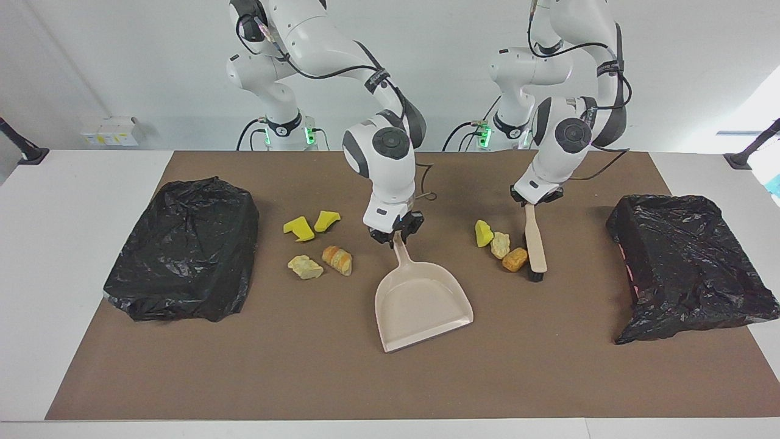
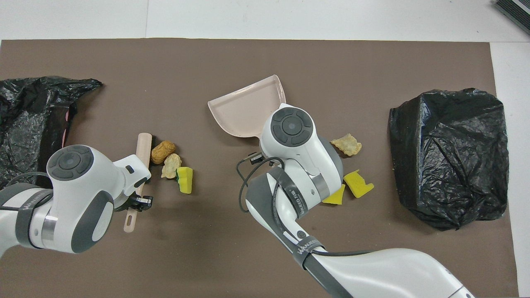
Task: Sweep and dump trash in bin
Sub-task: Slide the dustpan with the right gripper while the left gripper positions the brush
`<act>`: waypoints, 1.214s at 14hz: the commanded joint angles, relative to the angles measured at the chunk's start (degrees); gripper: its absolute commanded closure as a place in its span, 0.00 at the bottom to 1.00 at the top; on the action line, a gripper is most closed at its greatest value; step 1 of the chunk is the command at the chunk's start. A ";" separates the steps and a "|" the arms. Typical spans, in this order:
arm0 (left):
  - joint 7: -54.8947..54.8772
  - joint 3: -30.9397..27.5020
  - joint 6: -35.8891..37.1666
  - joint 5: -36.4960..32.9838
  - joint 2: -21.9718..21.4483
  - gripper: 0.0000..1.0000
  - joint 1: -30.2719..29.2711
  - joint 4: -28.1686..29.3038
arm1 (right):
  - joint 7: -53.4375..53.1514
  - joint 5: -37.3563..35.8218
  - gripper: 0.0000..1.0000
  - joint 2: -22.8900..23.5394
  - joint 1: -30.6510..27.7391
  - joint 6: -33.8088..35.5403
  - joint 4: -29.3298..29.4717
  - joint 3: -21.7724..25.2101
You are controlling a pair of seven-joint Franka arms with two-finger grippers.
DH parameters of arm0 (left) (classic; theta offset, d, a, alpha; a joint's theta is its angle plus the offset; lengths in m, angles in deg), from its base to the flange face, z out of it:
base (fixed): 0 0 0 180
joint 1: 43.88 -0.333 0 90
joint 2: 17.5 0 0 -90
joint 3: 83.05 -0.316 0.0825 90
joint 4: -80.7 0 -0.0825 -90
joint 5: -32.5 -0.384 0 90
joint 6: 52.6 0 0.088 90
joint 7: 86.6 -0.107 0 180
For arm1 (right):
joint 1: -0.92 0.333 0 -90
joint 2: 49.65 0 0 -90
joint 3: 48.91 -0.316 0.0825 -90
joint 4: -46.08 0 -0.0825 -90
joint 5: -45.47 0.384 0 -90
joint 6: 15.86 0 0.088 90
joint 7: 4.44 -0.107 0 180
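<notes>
My right gripper [image 1: 397, 235] is shut on the handle of the beige dustpan [image 1: 420, 302], which lies mid-table with its mouth away from the robots; it also shows in the overhead view [image 2: 248, 111]. My left gripper [image 1: 531, 200] is shut on the handle of a wooden brush [image 1: 535, 244], whose head is down beside an orange lump [image 1: 515, 260]. A tan lump [image 1: 501, 244] and a yellow sponge [image 1: 484, 233] lie next to that lump. Two yellow wedges [image 1: 299, 228] [image 1: 326, 219], a tan lump [image 1: 304, 266] and a bread lump [image 1: 337, 260] lie toward the right arm's end.
A bin lined with a black bag [image 1: 189, 256] stands at the right arm's end of the brown mat. Another black-bagged bin [image 1: 688, 268] stands at the left arm's end. White table [image 1: 36, 274] borders the mat.
</notes>
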 commanded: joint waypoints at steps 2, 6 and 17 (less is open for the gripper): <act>4.25 -0.63 -0.70 3.17 -2.39 1.00 3.45 2.48 | 16.35 1.02 1.00 -8.31 -4.87 3.20 -5.51 -0.34; 8.81 -0.98 1.15 3.17 -2.56 1.00 2.66 2.39 | 31.31 -0.21 1.00 -13.60 -4.88 6.97 -9.21 -0.16; 11.38 -0.63 -1.48 7.21 -4.41 1.00 6.61 4.94 | 53.16 -0.39 1.00 -14.93 -1.11 6.10 -17.39 -0.34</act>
